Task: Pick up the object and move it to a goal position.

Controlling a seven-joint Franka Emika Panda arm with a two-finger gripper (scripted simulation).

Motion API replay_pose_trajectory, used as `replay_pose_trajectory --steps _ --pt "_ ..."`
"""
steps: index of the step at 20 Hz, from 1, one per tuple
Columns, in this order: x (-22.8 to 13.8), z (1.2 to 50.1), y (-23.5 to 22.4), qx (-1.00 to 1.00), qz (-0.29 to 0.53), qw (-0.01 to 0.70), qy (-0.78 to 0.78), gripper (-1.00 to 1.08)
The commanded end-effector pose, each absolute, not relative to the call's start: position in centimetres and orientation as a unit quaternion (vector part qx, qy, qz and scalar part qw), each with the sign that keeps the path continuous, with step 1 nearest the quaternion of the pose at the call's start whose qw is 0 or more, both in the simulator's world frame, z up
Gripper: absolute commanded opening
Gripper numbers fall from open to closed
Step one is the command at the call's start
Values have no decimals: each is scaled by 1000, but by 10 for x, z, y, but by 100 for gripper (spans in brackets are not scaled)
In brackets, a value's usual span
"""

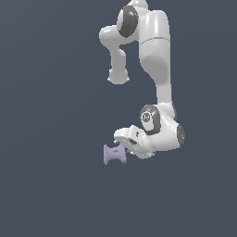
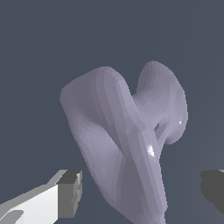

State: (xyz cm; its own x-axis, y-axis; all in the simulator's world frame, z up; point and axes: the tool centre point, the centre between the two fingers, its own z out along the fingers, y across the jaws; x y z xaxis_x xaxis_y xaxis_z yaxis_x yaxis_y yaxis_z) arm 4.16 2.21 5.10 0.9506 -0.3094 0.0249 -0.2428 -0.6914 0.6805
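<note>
We see the arm (image 1: 155, 69) reaching down from the top of the exterior view, and its gripper (image 1: 124, 141) is low, a little right of the frame's centre. The object (image 1: 115, 154), a pale lavender bow-tie shape, lies just below and left of the gripper in that view, very near or touching it; we cannot tell which. It seems to rest on the dark counter (image 1: 46, 194), though the plain surface gives no shadow to confirm this.

In the wrist view the object (image 2: 127, 140) fills the middle of the frame. One fingertip (image 2: 70, 192) shows at the lower left and the other at the lower right edge. The jaws stand wide apart, with the object between them, and neither pad touches it as far as we can see.

We judge that the approach is almost done, but the grasp is not yet made. What is left is to close the jaws on the object, to lift, and to carry the object to the goal. No goal marker is visible in either view, so we cannot say where it lies.
</note>
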Motion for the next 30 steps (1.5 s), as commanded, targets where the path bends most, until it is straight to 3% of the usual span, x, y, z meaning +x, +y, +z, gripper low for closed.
replay_pose_trajectory --steps 1,2,18,30 --pt "41 49 20 919 -45 363 -150 108" --pt "41 49 20 919 -45 363 -150 -100" --pt "37 50 22 919 -45 363 -150 -100" --pt "-3 61 36 919 -45 363 -150 -100"
